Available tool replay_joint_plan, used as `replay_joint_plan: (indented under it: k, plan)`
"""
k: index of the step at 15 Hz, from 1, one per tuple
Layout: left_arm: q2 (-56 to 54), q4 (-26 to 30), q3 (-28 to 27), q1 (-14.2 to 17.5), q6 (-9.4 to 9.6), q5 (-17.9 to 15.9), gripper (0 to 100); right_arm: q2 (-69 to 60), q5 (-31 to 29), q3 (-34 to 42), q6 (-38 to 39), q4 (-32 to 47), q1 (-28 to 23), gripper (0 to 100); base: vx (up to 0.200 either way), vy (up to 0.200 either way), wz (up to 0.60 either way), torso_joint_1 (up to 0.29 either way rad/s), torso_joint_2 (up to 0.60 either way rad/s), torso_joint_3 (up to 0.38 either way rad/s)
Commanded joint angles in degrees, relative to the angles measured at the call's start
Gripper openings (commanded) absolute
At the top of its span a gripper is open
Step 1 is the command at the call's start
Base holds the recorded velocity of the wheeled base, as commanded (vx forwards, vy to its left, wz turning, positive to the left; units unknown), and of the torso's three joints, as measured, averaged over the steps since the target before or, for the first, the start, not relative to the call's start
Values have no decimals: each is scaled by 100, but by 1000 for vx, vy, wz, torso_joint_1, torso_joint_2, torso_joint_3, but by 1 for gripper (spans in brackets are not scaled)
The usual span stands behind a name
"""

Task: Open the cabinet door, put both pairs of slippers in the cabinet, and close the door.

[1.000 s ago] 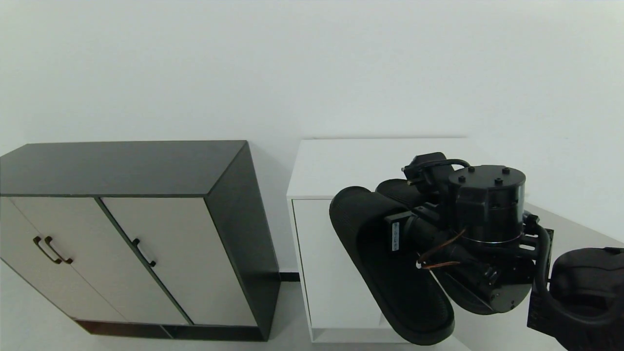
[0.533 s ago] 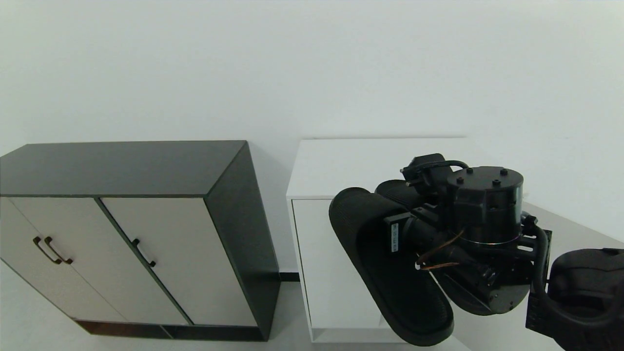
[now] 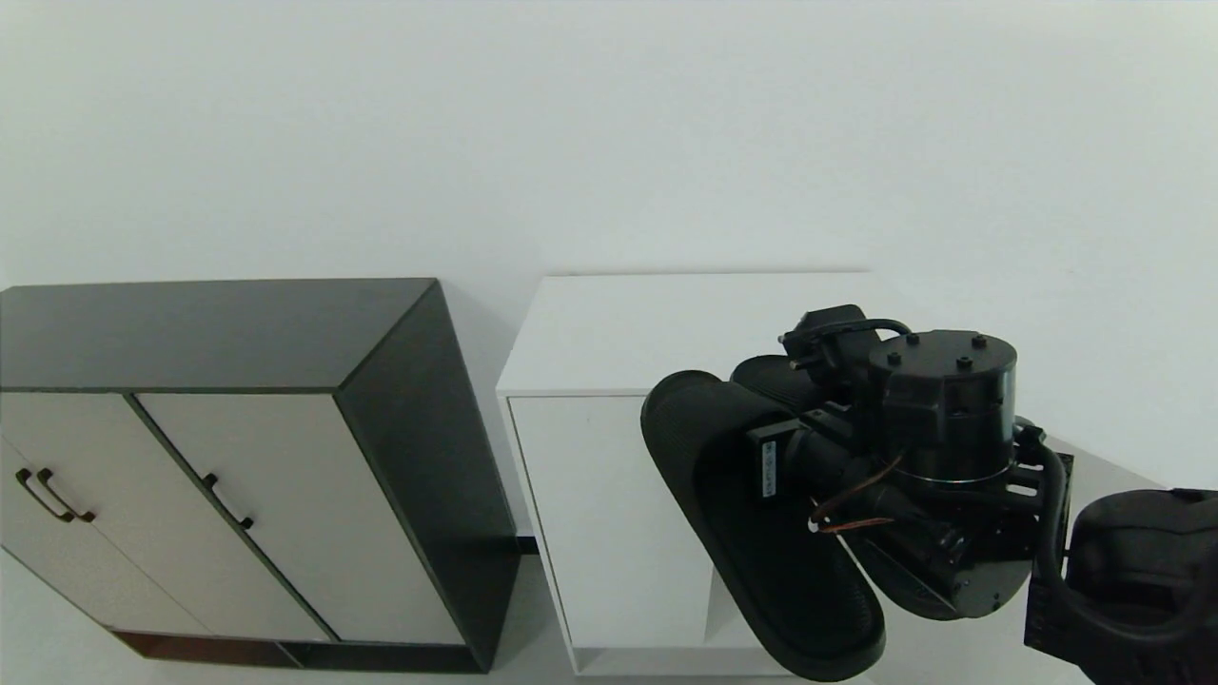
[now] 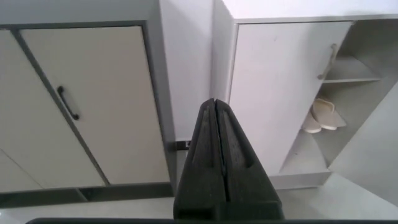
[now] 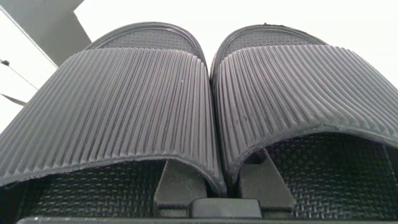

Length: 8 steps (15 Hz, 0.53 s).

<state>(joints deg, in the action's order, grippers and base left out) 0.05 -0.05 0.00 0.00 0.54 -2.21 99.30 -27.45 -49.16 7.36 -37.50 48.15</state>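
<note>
1. Dark cabinet: stands at far left against the wall, all 3 pale doors closed.
2. Left gripper: hangs clenched on nothing, facing the gap between the 2 cabinets.
3. White cabinet: stands just beside the dark one. Seen from the left wrist, shows its door swung open and 1 pair of pale slippers lying on an inner shelf.
4. Black slippers: hang in the air in front of the white cabinet, pressed side by side, textured footbeds toward the head camera.
5. Right gripper: grasps the black pair, fingers tucked under the straps, 1 in each slipper, pinching the inner walls together.
6. Step in hand, by the look of it: carrying pair 2 of 2 toward the open cabinet. Next move calls for lining up with the open side and sliding the pair onto a free shelf without clipping the door edge or the pale pair. After that, letting go and pushing the door shut, likely a job for the empty left gripper.
</note>
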Motion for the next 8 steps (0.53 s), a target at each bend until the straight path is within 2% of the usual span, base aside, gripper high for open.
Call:
replay_joint_plan:
  k: [1,8]
  plan:
    - [4,-4,0,0,-1,1,0,1,3,39,2,-3,1,0,0,-200,0,7,7,-2]
    - [4,-4,0,0,-10,1,0,10,3,47,11,-12,-8,0,0,-200,0,0,1,3]
